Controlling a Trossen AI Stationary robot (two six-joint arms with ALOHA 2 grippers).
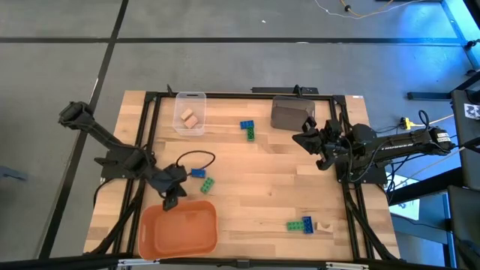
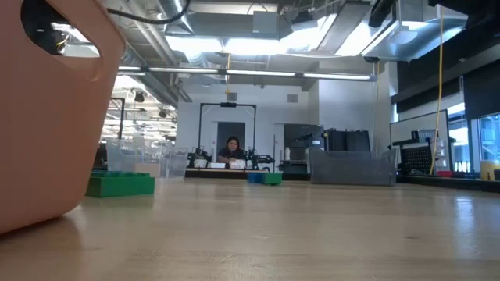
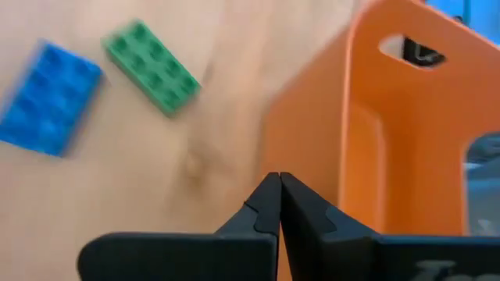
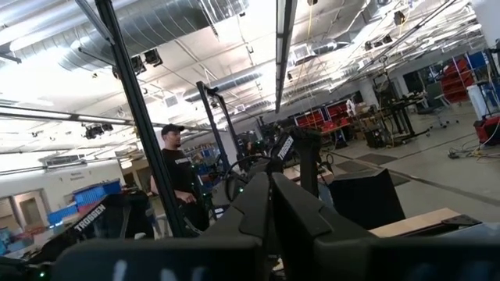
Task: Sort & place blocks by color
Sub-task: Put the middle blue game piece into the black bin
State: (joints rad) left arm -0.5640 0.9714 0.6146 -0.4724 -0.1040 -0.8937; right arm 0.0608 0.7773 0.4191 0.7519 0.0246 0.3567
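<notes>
Left gripper (image 3: 278, 204) fingers pressed together, empty, at the orange bin (image 1: 178, 229) rim. Blue block (image 1: 198, 173) and green block (image 1: 206, 184) lie on the table (image 1: 255, 187) just beside it. Right gripper (image 1: 306, 139) also closed, empty, raised near the grey bin (image 1: 291, 114).

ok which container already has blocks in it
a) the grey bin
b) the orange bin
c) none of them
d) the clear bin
d: in the high view the clear bin at the table's far left holds two tan blocks, while the orange bin shows only its bare floor, and no blocks show in the grey bin.
</notes>
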